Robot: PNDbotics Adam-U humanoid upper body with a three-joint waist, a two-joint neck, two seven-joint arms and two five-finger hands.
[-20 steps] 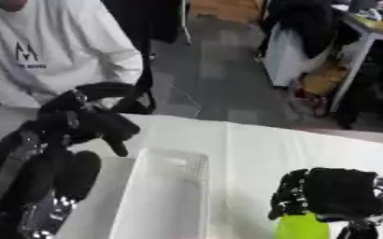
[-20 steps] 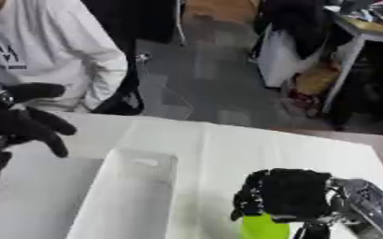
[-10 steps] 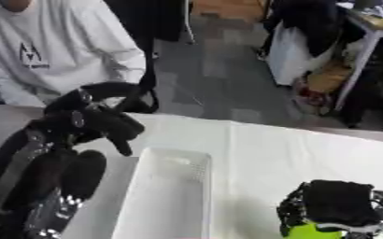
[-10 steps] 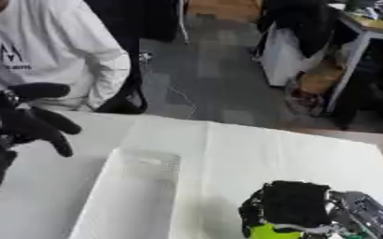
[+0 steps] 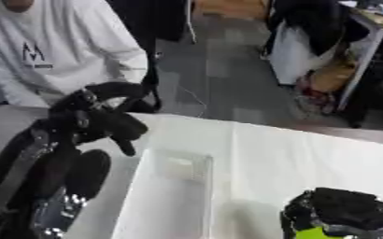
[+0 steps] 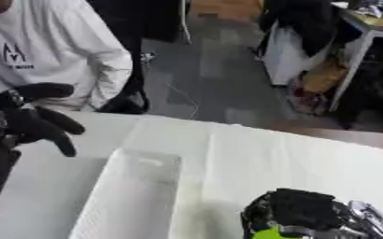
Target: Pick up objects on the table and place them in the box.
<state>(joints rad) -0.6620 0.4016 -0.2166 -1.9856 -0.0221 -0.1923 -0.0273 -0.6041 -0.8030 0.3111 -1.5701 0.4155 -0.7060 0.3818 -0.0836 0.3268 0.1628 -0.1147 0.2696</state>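
A lime-green object (image 5: 319, 232) shows at the bottom edge of the left eye view, with my right hand (image 5: 342, 215) curled round it at the lower right. The white box (image 6: 138, 191) lies on the white table, left of that hand. My left hand (image 5: 96, 119) is raised over the table's left side beside the box, fingers spread and relaxed, holding nothing. Most of the green object is hidden by the fingers and cut off by the frame.
The white table (image 6: 293, 158) stretches to the right and behind the box. A person in a white sweatshirt (image 5: 47, 51) sits at the far left edge. Chairs and clutter stand on the grey floor beyond.
My right hand has moved down, so it and the green object sit lower in view. My left hand keeps its raised pose.
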